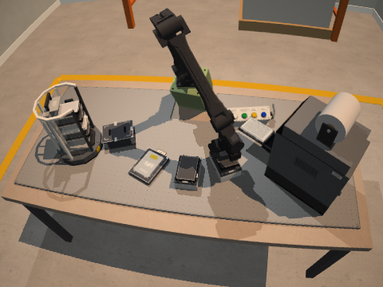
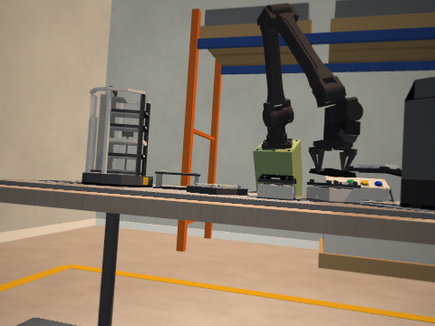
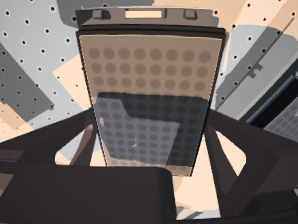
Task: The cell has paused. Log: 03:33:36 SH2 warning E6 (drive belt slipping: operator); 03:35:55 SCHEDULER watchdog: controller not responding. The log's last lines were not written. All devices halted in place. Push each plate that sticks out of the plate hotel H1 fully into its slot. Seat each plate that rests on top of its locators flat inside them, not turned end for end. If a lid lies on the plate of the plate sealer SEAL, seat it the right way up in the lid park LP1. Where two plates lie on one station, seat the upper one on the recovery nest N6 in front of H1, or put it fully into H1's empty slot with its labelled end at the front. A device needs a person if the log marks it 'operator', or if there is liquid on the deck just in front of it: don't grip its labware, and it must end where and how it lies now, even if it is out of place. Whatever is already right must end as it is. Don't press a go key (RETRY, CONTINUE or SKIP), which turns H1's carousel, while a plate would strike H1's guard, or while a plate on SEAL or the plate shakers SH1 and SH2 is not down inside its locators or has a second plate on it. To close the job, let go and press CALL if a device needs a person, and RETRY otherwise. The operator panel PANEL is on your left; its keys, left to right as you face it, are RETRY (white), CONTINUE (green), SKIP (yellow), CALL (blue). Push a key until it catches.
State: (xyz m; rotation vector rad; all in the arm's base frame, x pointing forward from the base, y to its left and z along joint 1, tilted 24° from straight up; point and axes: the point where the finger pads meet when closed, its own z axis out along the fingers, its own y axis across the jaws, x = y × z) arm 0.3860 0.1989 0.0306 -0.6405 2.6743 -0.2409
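My gripper [image 1: 225, 157] [image 2: 332, 169] [image 3: 150, 114] is shut on a dark-edged plate [image 2: 333, 173] [image 3: 150, 70], held across its width above a shaker [image 1: 228, 175] [image 2: 333, 195]. A gap shows below the plate in the exterior view. The other shaker [image 1: 187, 184] [image 2: 276, 192] bears a dark plate [image 1: 187, 167]. A white plate [image 1: 256, 130] lies on the tray of SEAL [image 1: 307, 171] [image 2: 421, 145]. The hotel H1 [image 1: 85, 153] [image 2: 118, 179] holds several plates; how far each sits in is unclear. PANEL [image 1: 252, 108] [image 2: 385, 195] shows green, yellow and blue keys; the arm covers its white end.
The lid park LP1 [image 1: 148, 165] [image 2: 217, 189] lies left of the shakers. The low nest N6 [image 1: 119, 131] [image 2: 178, 173] stands between it and H1. SEAL's tall dark housing bounds the right side. The green arm base [image 1: 187, 97] [image 2: 276, 163] stands at the back. No liquid is discernible.
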